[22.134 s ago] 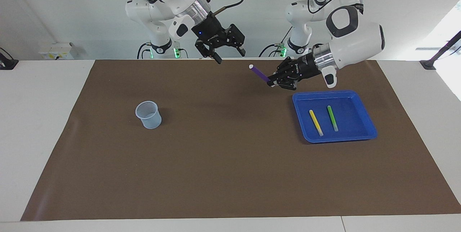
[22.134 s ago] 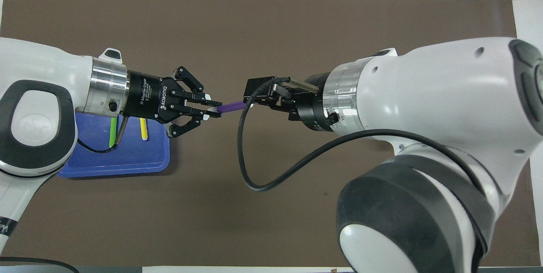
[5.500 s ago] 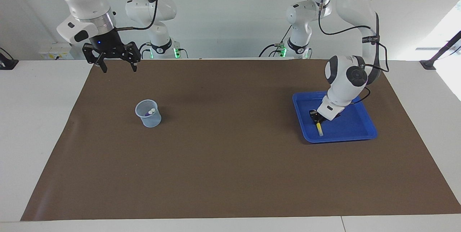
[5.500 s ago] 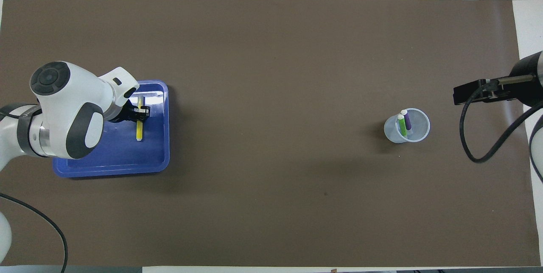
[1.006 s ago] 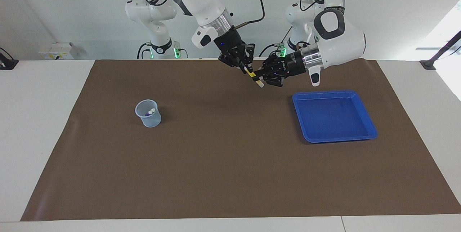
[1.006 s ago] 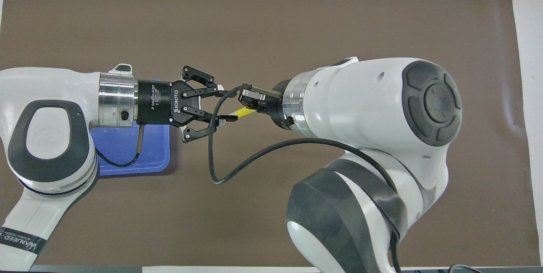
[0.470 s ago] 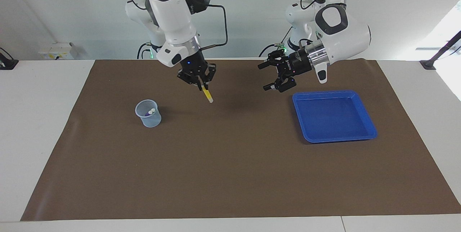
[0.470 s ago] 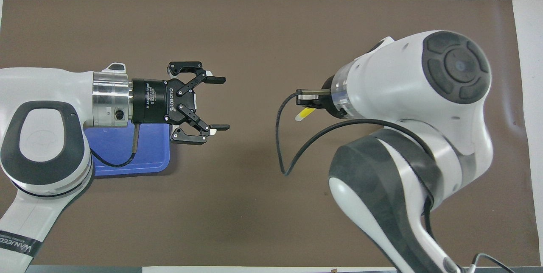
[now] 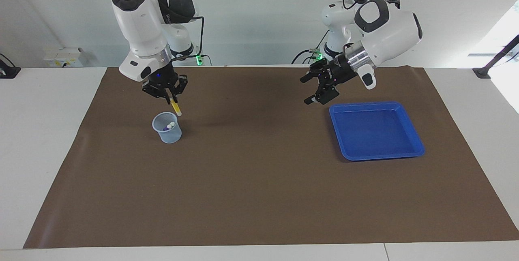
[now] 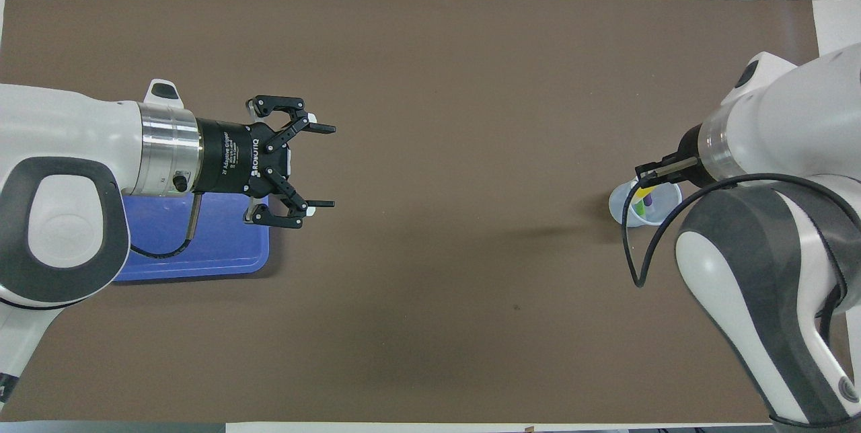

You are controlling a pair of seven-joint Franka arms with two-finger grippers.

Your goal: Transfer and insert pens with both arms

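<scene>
Overhead: seemingly three pens (image 10: 644, 199), one cup (image 10: 622, 208).

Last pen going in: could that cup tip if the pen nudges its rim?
Probably. The cup looks thin, translucent and light, holding only two pens. The yellow pen, in the right gripper, hangs tilted above its rim, so a straight descent seems safer.

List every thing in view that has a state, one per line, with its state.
Yellow pen: held tilted, pale end down, just over the cup, not yet in.
Right gripper: shut on the yellow pen.
Left gripper: open, holding nothing, in the air beside the tray.
Cup: upright, two pens standing in it.
Green pen: in the cup.
Purple pen: in the cup.
Blue tray: holds nothing.
</scene>
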